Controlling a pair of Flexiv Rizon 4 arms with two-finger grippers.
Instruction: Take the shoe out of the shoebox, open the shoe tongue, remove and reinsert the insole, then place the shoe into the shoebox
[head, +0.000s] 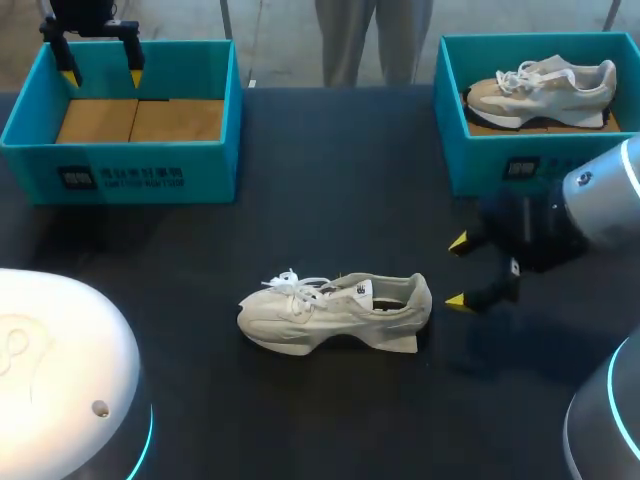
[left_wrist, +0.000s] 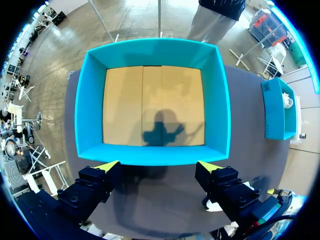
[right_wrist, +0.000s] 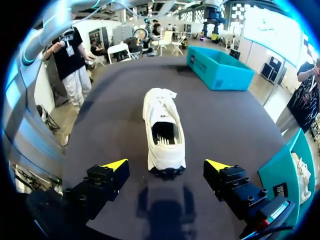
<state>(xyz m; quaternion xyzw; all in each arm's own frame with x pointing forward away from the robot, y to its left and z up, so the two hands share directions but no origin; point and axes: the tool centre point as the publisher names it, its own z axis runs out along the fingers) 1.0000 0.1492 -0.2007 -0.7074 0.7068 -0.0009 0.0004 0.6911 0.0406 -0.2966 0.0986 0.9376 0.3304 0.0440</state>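
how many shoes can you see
2. One shoe stands on the table near its middle. The second shoe lies in the right box. The left box holds none, so none seems hidden.

The table (head: 330, 170) is covered in a dark, matt, faintly textured surface. The shoe (head: 335, 312) is made up of pale woven cloth and soft suede-like panels, with cloth laces and a smooth, rubbery-looking sole. The left shoebox (head: 120, 178) is walled in smooth teal material with a slight sheen, and its floor is lined with plain, matt brown cardboard. The right arm (head: 605, 200) is cased in a glossy silver-white shell, while the right gripper (head: 457, 270) is built of matt black parts.
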